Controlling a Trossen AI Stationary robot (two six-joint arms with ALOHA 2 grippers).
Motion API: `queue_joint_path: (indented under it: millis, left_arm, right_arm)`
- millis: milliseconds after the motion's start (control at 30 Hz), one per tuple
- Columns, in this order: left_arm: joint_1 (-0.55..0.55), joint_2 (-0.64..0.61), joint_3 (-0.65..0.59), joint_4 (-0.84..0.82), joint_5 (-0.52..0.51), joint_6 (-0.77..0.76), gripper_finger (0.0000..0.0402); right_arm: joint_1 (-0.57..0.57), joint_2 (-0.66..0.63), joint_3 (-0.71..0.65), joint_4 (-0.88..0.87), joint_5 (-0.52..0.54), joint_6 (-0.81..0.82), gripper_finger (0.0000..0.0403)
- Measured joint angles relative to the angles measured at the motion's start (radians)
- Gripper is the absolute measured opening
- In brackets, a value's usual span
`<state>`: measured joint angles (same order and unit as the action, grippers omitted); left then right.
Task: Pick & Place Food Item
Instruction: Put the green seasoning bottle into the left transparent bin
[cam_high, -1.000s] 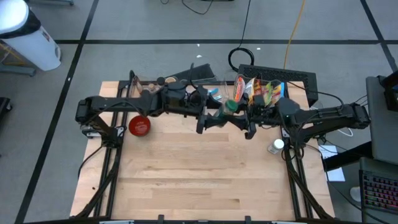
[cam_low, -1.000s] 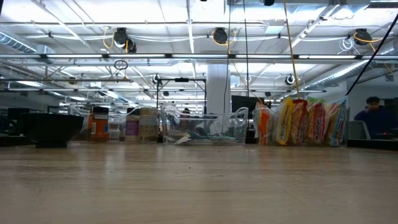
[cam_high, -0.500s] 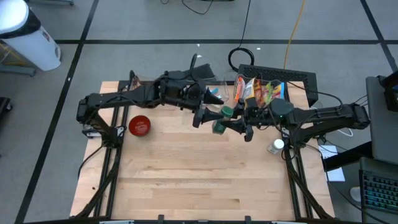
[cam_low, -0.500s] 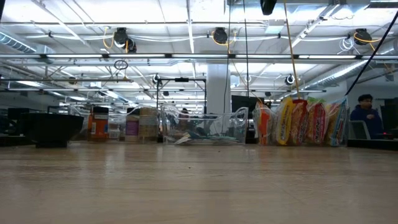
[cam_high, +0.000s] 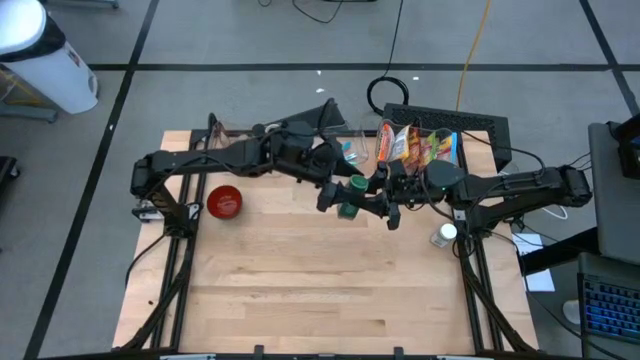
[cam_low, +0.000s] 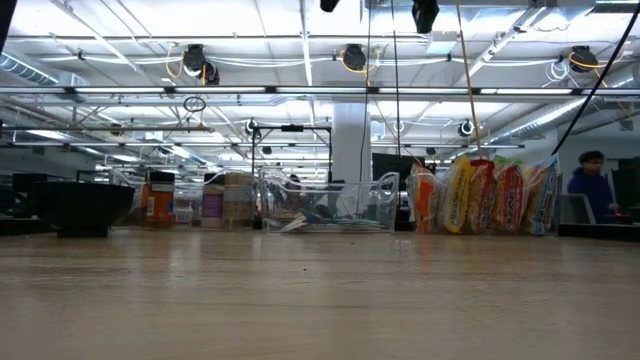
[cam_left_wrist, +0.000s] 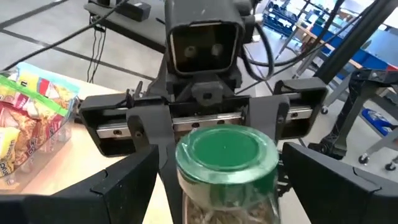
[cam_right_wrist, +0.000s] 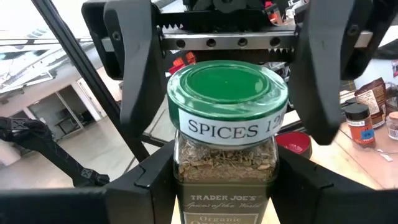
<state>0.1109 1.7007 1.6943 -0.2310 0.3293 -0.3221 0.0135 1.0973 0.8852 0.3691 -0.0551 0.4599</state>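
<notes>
Spice jar (cam_right_wrist: 225, 134) held in mid-air above the far middle of the table (cam_high: 330, 290), between two grippers.
Gripped high on the glass by the right gripper (cam_high: 372, 203); left gripper (cam_high: 333, 193) spread wide on either side of the green lid, not yet touching. Likely risks: knocked askew if closed off-centre, dropped onto the wood if released before the second grip bites.

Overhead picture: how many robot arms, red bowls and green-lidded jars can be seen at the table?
Robot arms: 2, the left arm and the right arm
Red bowl: 1
Green-lidded jar: 1
Total: 4
</notes>
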Motion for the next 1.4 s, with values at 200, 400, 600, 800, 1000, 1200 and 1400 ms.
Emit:
queue_joint_path:
  millis: [200,400,600,800,1000,1200,1400]
  left_arm:
    - [0.004,-0.001,0.000,-0.027,0.023,0.002,0.0333]
    - [0.004,-0.002,0.000,-0.029,0.026,0.000,0.0247]
    - [0.007,-0.002,0.000,-0.025,0.033,-0.005,0.0202]
    - [0.008,-0.002,-0.002,-0.007,0.033,0.001,0.0202]
    - [0.017,-0.019,-0.002,0.005,0.040,0.014,0.0202]
    - [0.038,-0.069,-0.001,-0.002,0.040,0.026,0.0202]
    - [0.109,-0.160,-0.001,-0.150,0.015,0.038,0.0202]
  right_arm:
    - [0.000,0.000,0.000,0.000,0.000,0.000,0.0187]
    - [0.000,0.000,0.000,-0.004,0.000,0.000,0.0187]
    - [0.000,0.000,0.000,-0.009,0.004,-0.001,0.0187]
    - [0.001,-0.002,0.002,-0.015,0.005,-0.002,0.0187]
    - [0.001,-0.004,0.002,0.010,-0.004,-0.003,0.0240]
    - [-0.013,-0.014,0.002,0.022,-0.004,0.000,0.0324]
    - [-0.037,-0.028,0.001,0.023,-0.002,-0.001,0.0332]
